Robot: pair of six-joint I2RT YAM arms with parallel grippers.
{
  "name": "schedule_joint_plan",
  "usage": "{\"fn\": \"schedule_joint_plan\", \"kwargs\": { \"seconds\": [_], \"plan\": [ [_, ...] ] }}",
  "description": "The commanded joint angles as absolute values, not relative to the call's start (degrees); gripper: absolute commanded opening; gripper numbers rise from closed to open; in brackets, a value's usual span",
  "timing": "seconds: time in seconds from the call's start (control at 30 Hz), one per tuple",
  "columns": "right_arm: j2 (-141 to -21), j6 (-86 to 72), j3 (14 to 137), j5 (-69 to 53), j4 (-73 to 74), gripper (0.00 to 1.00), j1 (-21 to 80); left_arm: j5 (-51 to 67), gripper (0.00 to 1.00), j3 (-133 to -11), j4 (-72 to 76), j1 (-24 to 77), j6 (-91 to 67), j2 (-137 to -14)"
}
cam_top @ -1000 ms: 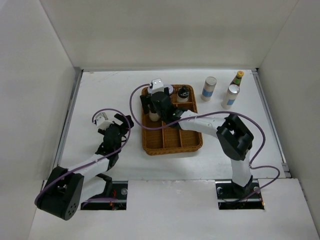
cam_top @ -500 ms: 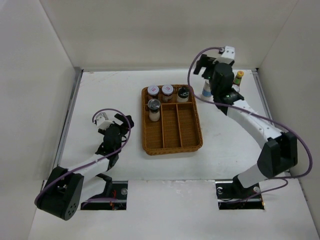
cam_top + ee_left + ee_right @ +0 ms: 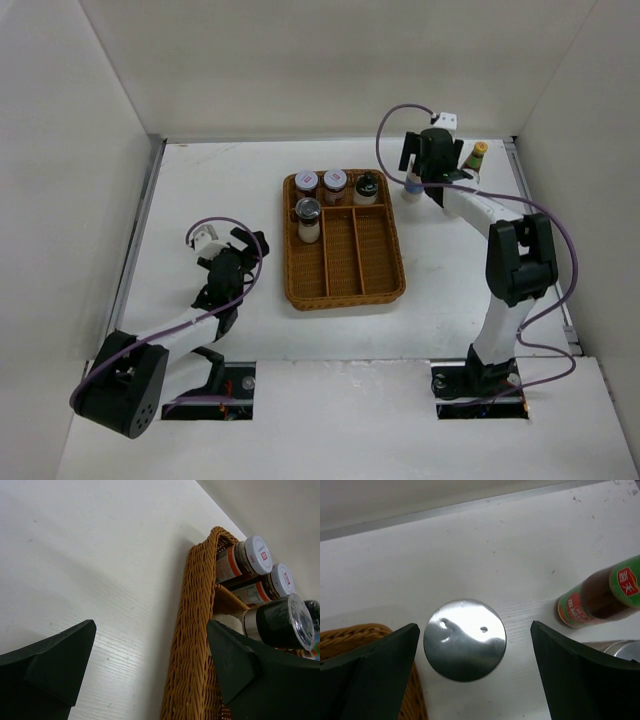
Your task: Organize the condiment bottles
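Note:
My right gripper (image 3: 428,160) is open and hovers straight over a white-blue silver-topped cylinder (image 3: 411,187). In the right wrist view its silver top (image 3: 465,639) sits between my spread fingers (image 3: 380,670), untouched. The red sauce bottle with the yellow cap (image 3: 477,155) stands just to the right and also shows in the right wrist view (image 3: 600,595). The second cylinder's top (image 3: 622,650) peeks in beside it. Three short jars (image 3: 334,181) and a black-capped bottle (image 3: 308,212) stand in the wicker tray (image 3: 345,285). My left gripper (image 3: 235,250) is open and empty.
The tray's rim (image 3: 192,645) lies between my left fingers' line of sight, with jars (image 3: 245,560) behind it. The tray's corner (image 3: 350,640) is close to the left of the right gripper. The back wall and right wall are near the right arm.
My right arm left the tray, swung to the back right and now hovers over the silver-topped cylinder. The left arm has not moved.

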State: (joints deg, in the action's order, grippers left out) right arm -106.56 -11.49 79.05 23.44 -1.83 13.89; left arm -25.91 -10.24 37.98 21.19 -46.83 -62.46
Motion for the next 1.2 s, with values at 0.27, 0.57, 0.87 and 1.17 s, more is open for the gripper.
{"fn": "schedule_joint_plan", "kwargs": {
  "seconds": [0.27,0.57,0.87,1.17],
  "plan": [
    [-107.8,-11.2,84.9,22.2,0.1,0.91,13.0,-24.7,0.95,-10.5,42.2,21.7,-46.9,-62.6],
    [-107.9,-13.1,82.5,21.2,-1.3,0.62,13.0,-25.0,0.95,-10.5,42.2,21.8,-46.9,-62.6],
    [-95.9,-13.8,78.8,23.6,-5.2,0.51,13.1,-24.6,0.95,-10.5,42.0,21.8,-46.8,-62.6],
    [-78.8,-10.3,74.0,25.0,-5.4,0.53,24.4,-24.8,0.95,-10.6,42.2,21.8,-46.8,-62.5]
  ]
}}
